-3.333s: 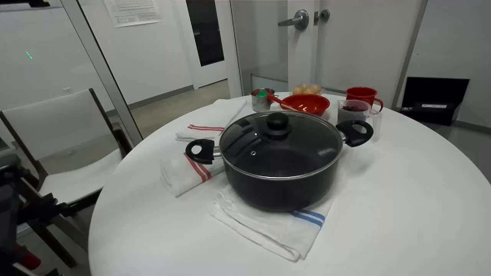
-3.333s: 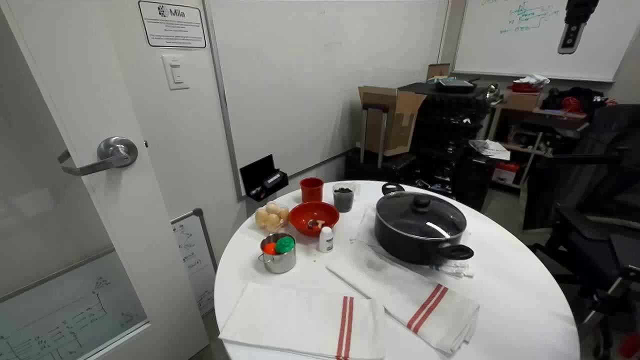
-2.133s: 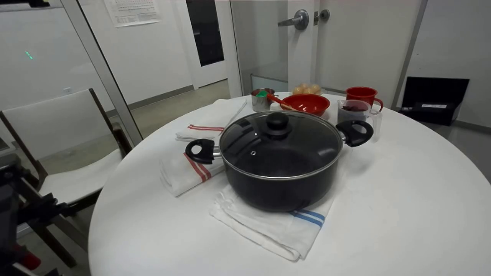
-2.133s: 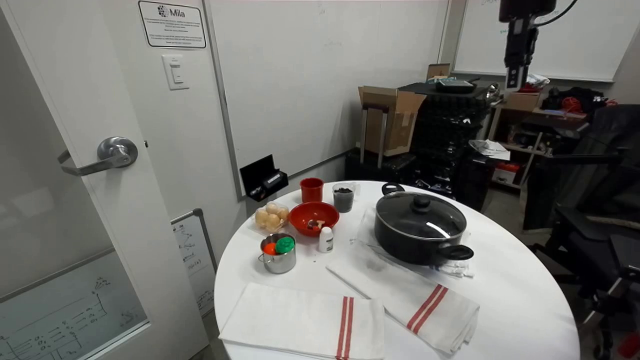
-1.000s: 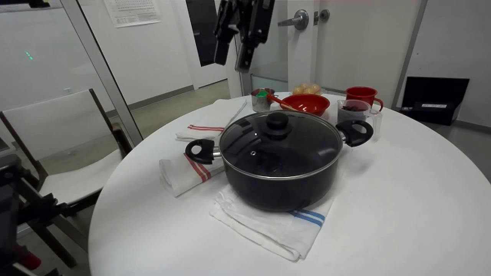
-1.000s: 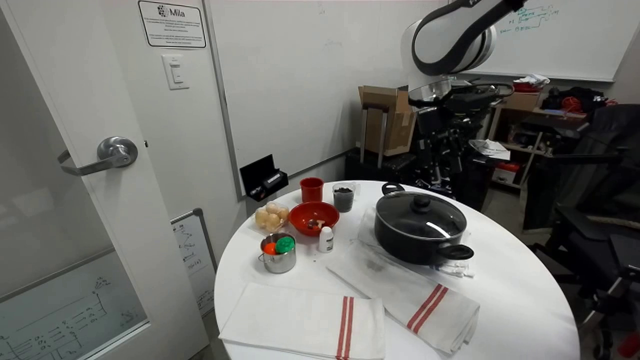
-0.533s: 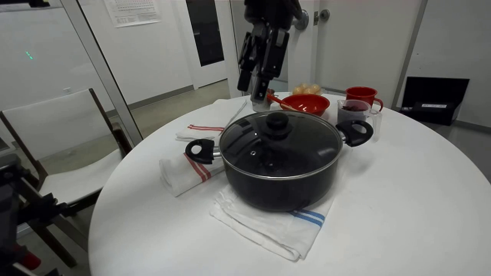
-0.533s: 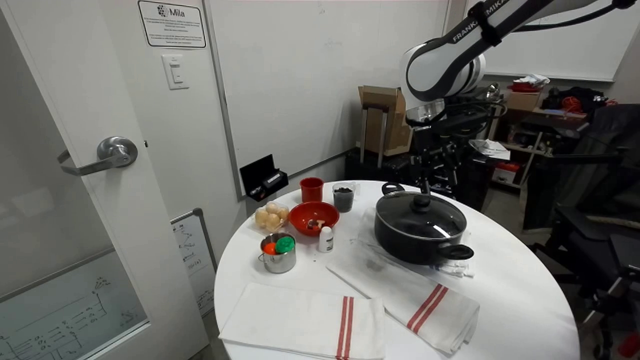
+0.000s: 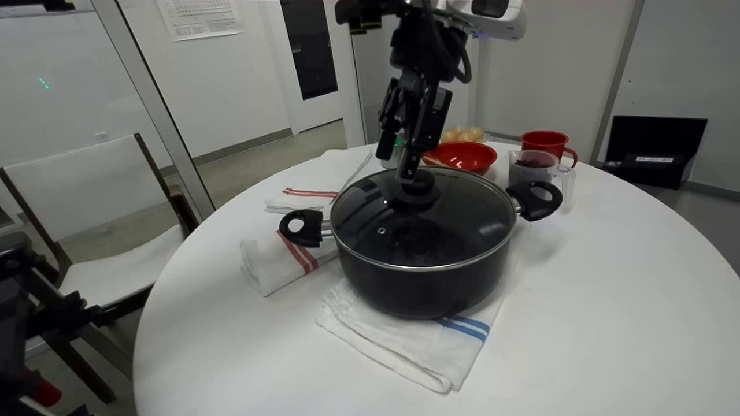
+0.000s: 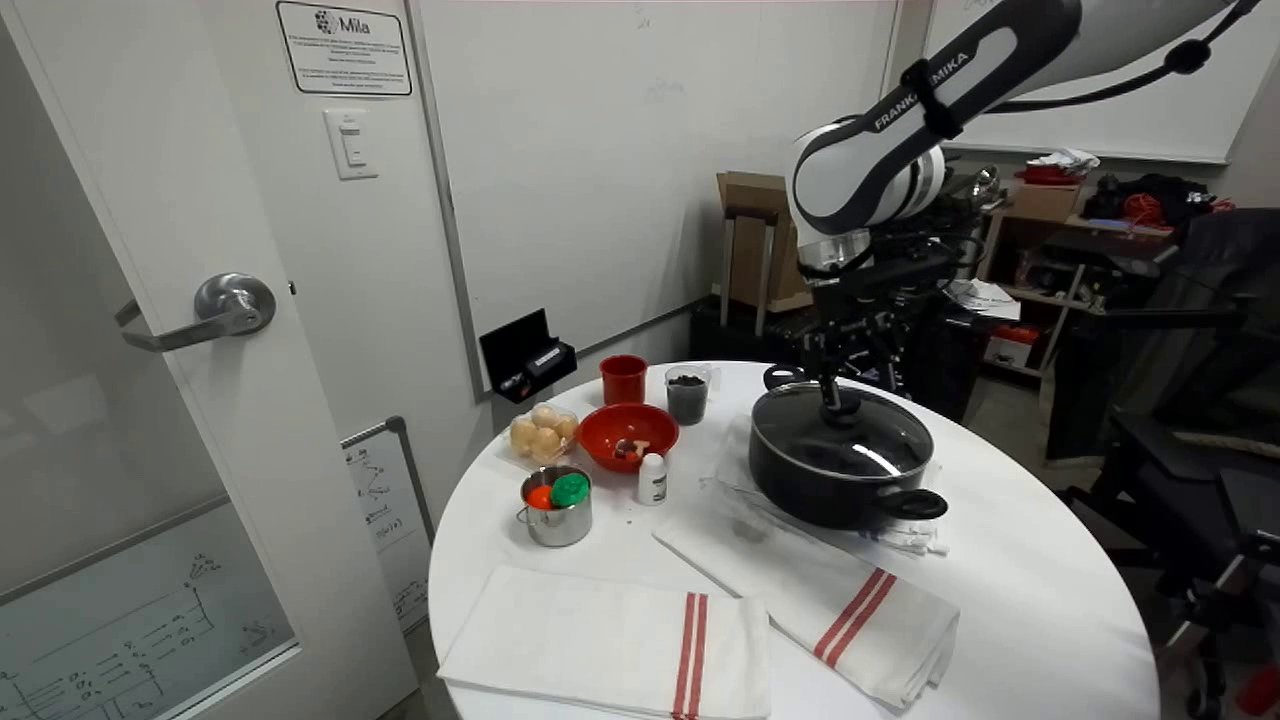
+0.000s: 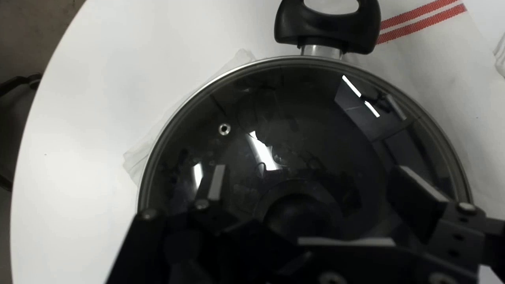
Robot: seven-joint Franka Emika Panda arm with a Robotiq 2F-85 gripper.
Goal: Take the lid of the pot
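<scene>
End effector point(image 11: 317, 183) spread over lid point(image 11: 284, 118); broad tabletop point(image 11: 79, 138) between pot point(image 9: 428, 292) and edge point(image 11: 27, 138).

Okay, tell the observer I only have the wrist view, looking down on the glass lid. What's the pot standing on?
Observer: In an exterior view the pot sits on a folded white towel with blue stripes.
Operator: Is the lid raised at all?
Observer: No, in both exterior views it rests on the pot.
Operator: And how low am I?
Observer: Low: in an exterior view, one finger of the claw overlaps the knob; I can't tell whether they touch.
</scene>
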